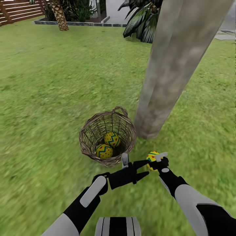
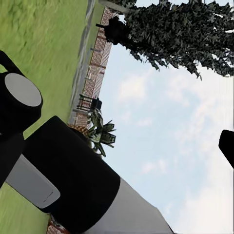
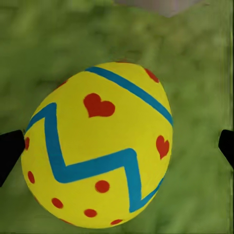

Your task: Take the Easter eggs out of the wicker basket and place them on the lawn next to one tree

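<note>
Basket (image 1: 107, 137) on lawn (image 1: 49, 82), just left of the trunk (image 1: 177, 65) base, holding two eggs (image 1: 112, 139) (image 1: 104, 151) against its near wall. Third egg (image 1: 151, 159) between open fingers of right gripper (image 1: 154, 161), on grass below the trunk foot; in the right wrist view its fingertips (image 3: 9, 153) flank the egg (image 3: 97, 151). Left gripper (image 1: 141, 170) beside the basket's near rim, fingers spread, empty. Open grass left and right; fence (image 1: 18, 11) and palm (image 1: 59, 14) far off.
</note>
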Controlling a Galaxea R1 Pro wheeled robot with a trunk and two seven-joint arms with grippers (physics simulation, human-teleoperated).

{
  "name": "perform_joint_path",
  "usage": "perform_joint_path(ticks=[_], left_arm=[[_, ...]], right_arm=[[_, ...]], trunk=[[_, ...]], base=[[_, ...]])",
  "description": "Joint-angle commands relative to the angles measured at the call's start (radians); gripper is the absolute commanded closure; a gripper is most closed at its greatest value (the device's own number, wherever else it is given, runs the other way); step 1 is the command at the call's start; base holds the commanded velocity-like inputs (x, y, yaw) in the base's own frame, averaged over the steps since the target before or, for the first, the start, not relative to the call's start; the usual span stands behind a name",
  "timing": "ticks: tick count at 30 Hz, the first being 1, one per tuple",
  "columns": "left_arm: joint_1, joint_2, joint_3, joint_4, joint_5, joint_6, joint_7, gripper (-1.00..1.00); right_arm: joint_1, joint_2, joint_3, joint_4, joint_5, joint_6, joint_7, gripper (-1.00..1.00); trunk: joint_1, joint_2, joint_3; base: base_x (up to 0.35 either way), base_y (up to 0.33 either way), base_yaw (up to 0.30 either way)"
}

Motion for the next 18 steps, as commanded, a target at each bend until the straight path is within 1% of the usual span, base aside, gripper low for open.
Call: perform_joint_path(ticks=[1, 2, 3, 5, 6, 8, 10, 11, 12, 13, 14, 16, 18], left_arm=[[-0.001, 0.000, 0.000, 0.000, 0.006, 0.006, -0.001, -1.00], [-0.001, 0.000, 0.001, -0.001, 0.008, 0.009, -0.001, -1.00], [-0.001, 0.001, -0.001, -0.025, 0.022, 0.013, -0.001, -1.00], [-0.001, 0.002, -0.004, -0.054, 0.040, 0.014, 0.000, -1.00], [-0.001, 0.002, -0.005, -0.067, 0.049, 0.015, 0.000, -1.00], [-0.001, 0.003, -0.006, -0.075, 0.055, 0.016, 0.000, -1.00], [-0.001, 0.004, -0.006, -0.080, 0.058, 0.018, 0.001, -1.00], [-0.001, 0.004, -0.006, -0.081, 0.059, 0.018, 0.001, -1.00], [-0.001, 0.010, -0.006, -0.086, 0.060, 0.018, 0.001, -1.00], [-0.001, 0.013, -0.006, -0.090, 0.061, 0.018, 0.001, -1.00], [-0.001, 0.015, -0.006, -0.095, 0.061, 0.018, 0.001, -1.00], [-0.001, 0.017, -0.006, -0.102, 0.061, 0.018, 0.001, -1.00], [-0.001, 0.018, -0.007, -0.115, 0.060, 0.018, 0.001, -1.00]], right_arm=[[-0.001, -0.002, -0.002, 0.001, 0.005, -0.002, -0.002, -1.00], [-0.001, -0.004, -0.005, 0.001, 0.003, 0.012, -0.001, -1.00], [-0.001, -0.006, -0.021, 0.000, 0.003, 0.080, 0.001, -1.00], [-0.001, -0.007, -0.043, -0.001, 0.004, 0.152, 0.007, -1.00], [-0.001, -0.009, -0.062, -0.006, 0.004, 0.200, 0.013, -1.00], [-0.001, -0.016, -0.087, -0.023, 0.004, 0.262, 0.032, -1.00], [-0.001, -0.035, -0.129, -0.043, 0.004, 0.353, 0.098, -1.00], [-0.001, -0.040, -0.139, -0.046, 0.004, 0.374, 0.119, -1.00], [-0.001, -0.071, -0.180, -0.060, 0.004, 0.465, 0.238, -1.00], [-0.001, -0.089, -0.194, -0.064, 0.005, 0.501, 0.303, -1.00], [-0.001, -0.107, -0.203, -0.066, 0.005, 0.529, 0.368, -1.00], [-0.001, -0.149, -0.212, -0.068, 0.005, 0.559, 0.494, -1.00], [-0.001, -0.207, -0.217, -0.064, 0.003, 0.576, 0.677, -1.00]], trunk=[[-0.001, 0.000, 0.003], [-0.001, 0.000, 0.007], [-0.001, 0.001, 0.011], [-0.002, 0.001, 0.019], [-0.003, 0.001, 0.023], [-0.004, 0.002, 0.030], [-0.005, 0.002, 0.038], [-0.005, 0.002, 0.042], [-0.005, 0.003, 0.046], [-0.006, 0.003, 0.050], [-0.006, 0.003, 0.054], [-0.007, 0.004, 0.061], [-0.008, 0.004, 0.069]], base=[[0.000, 0.000, 0.000], [0.000, 0.000, 0.000], [0.000, 0.000, 0.000], [0.000, 0.000, 0.000], [0.000, 0.000, 0.000], [0.000, 0.000, 0.000], [0.000, 0.000, 0.000], [0.000, 0.000, 0.000], [0.000, 0.000, 0.000], [0.000, 0.000, 0.000], [0.000, 0.000, 0.000], [0.000, 0.000, 0.000], [0.000, 0.000, 0.000]])
